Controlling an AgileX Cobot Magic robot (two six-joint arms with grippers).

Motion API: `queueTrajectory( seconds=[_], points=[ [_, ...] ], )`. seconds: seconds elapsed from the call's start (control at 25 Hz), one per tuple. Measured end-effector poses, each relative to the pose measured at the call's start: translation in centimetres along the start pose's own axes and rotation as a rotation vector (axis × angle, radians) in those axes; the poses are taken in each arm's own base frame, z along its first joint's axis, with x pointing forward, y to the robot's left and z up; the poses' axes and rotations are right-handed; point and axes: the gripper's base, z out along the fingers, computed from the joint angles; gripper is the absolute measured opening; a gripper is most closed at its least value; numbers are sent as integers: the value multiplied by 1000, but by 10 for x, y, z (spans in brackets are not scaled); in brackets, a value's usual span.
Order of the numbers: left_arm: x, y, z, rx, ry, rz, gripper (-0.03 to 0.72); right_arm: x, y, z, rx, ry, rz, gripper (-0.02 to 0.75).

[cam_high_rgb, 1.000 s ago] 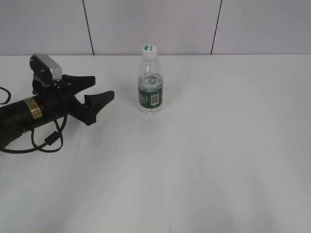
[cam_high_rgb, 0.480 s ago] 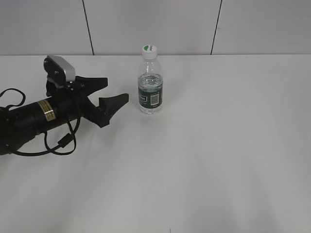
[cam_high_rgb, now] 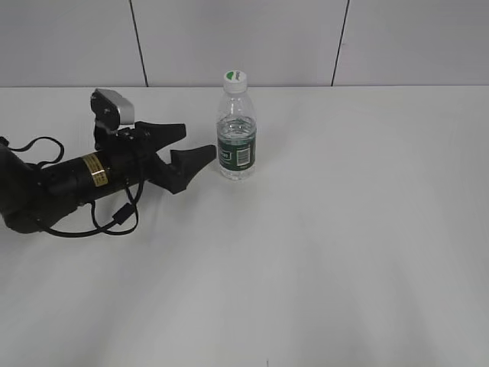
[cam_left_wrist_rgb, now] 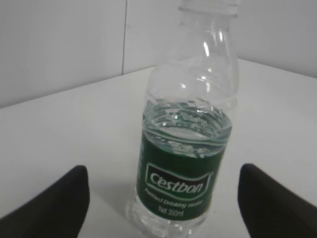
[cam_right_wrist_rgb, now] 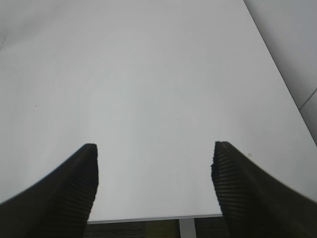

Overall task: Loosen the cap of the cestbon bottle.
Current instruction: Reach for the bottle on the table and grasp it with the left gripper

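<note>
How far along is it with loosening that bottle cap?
Early. Nothing is done: the cap sits on the upright cestbon bottle, untouched. In hand: the open left end effector is level with the bottle's label, not gripping. Left: gripping the bottle and twisting the cap. The right end effector is open over bare table.

We see the cestbon bottle (cam_high_rgb: pixel 236 138) as clear glossy ribbed plastic, its cap (cam_high_rgb: pixel 235 79) smooth white plastic. Left gripper (cam_high_rgb: pixel 191 144) looks matt black plastic; right gripper (cam_right_wrist_rgb: pixel 154 188) fingers (cam_right_wrist_rgb: pixel 74 188) finely ribbed. Table (cam_high_rgb: pixel 344 229) matt white, smooth.

Only the small clear ribbed plastic water bottle (cam_high_rgb: pixel 236 136) stands on the white table (cam_high_rgb: pixel 344 229); bare surface lies right, near and far.
</note>
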Motion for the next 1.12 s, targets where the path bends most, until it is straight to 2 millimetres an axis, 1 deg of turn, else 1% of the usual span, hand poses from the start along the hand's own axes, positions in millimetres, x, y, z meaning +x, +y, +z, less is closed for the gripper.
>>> queueTrajectory(
  seconds=[0.32, 0.52, 0.8, 1.12],
  points=[
    [11, -2, 24, 57, -5, 18, 557, 0, 0, 0, 0, 0, 0, 548],
    [9, -8, 37, 72, -23, 26, 557, 0, 0, 0, 0, 0, 0, 548],
    [17, -7, 46, 67, -29, 0, 557, 0, 0, 0, 0, 0, 0, 548],
    [16, -11, 53, 80, -37, -17, 557, 0, 0, 0, 0, 0, 0, 548]
  ],
)
